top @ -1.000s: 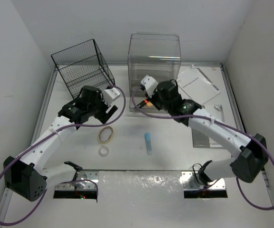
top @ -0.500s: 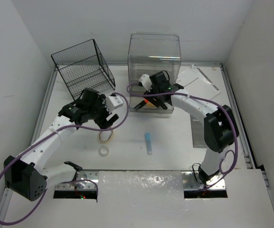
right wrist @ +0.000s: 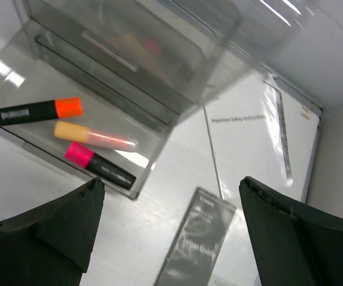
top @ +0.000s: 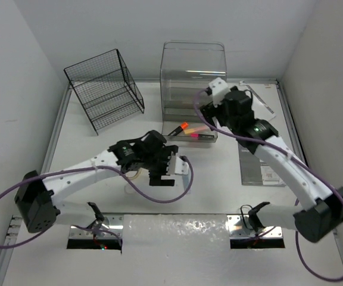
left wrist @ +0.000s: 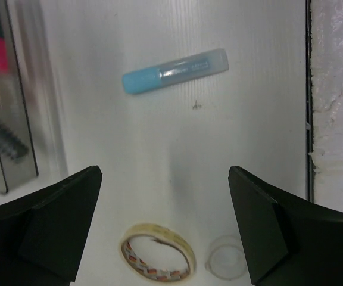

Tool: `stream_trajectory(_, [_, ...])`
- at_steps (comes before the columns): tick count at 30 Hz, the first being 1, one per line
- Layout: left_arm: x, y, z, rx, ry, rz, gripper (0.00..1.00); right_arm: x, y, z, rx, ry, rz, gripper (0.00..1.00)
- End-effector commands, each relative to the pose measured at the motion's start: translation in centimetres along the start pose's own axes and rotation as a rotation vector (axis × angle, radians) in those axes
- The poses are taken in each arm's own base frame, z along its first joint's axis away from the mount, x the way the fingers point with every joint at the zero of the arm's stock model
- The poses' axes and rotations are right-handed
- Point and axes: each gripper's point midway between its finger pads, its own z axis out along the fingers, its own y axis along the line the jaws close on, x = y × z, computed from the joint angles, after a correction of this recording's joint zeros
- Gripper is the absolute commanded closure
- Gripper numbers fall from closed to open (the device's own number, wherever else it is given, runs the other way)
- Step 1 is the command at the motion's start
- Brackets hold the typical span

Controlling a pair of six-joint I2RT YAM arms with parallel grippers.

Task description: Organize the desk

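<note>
Taking the desk [top: 213, 179] as rigid, smooth and likely slippery; spans the whole floor of the top view, beneath both arms. Not for gripping itself: only its loose items. Judging the blue pen [left wrist: 174, 70] light, stiff, round, prone to roll; best pinched across mid-barrel. Lies on bare desk ahead of the left gripper [left wrist: 164, 176], jaws spread wide, empty, tan tape roll [left wrist: 158, 259] below. Finding the right gripper [right wrist: 171, 185] likewise released, empty, over the clear tray [right wrist: 16, 77] of markers.

Blurry clear organizer [left wrist: 16, 119] half beyond left wrist view's left edge
</note>
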Motion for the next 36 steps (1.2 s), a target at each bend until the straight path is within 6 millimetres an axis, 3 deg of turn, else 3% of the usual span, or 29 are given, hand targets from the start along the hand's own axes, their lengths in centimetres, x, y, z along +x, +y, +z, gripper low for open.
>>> stream_trajectory(1, [-2.1, 0.7, 2.9, 0.006, -0.026, 0.188, 0.14, 2.0, -1.1, -2.1, 0.065, -0.012, 0.148, 0.09])
stream_trajectory(3, [-1.5, -0.2, 5.5, 0.083, 0.039, 0.238, 0.14, 3.9, -1.5, -3.4, 0.097, -0.018, 0.162, 0.09])
stream_trajectory(5, [-1.1, 0.5, 7.8, 0.122, 0.088, 0.267, 0.14, 6.2, -1.3, -3.8, 0.110, 0.011, 0.162, 0.08])
stream_trajectory(8, [-1.0, 1.7, 10.2, 0.145, 0.124, 0.294, 0.14, 8.2, -0.9, -5.0, 0.101, 0.034, 0.185, 0.08])
stream_trajectory(11, [-1.9, 2.0, 11.4, 0.169, 0.095, 0.317, 0.09, 9.4, 0.1, -5.6, 0.068, 0.027, 0.216, 0.08])
stream_trajectory(19, [-1.7, 2.0, 12.5, 0.172, 0.102, 0.530, 0.08, 11.6, 1.9, -5.5, 0.014, 0.061, 0.229, 0.09])
stream_trajectory(25, [1.0, 0.7, 15.4, 0.302, 0.189, 0.503, 0.13, 11.4, 2.4, -5.4, -0.006, 0.021, 0.254, 0.09])
stream_trajectory(30, [0.8, 1.0, 17.6, 0.299, 0.166, 0.480, 0.15, 11.6, 2.9, -5.4, -0.025, 0.023, 0.255, 0.09])
stream_trajectory(34, [1.5, 0.2, 17.8, 0.357, 0.200, 0.460, 0.34, 12.0, 2.8, -5.4, -0.017, 0.028, 0.261, 0.10])
stream_trajectory(35, [1.8, 0.0, 17.8, 0.367, 0.209, 0.462, 0.48, 11.9, 2.8, -5.6, -0.015, 0.021, 0.262, 0.10])
stream_trajectory(36, [2.3, -0.4, 17.7, 0.381, 0.218, 0.458, 0.54, 12.0, 2.8, -5.6, -0.015, 0.020, 0.263, 0.10])
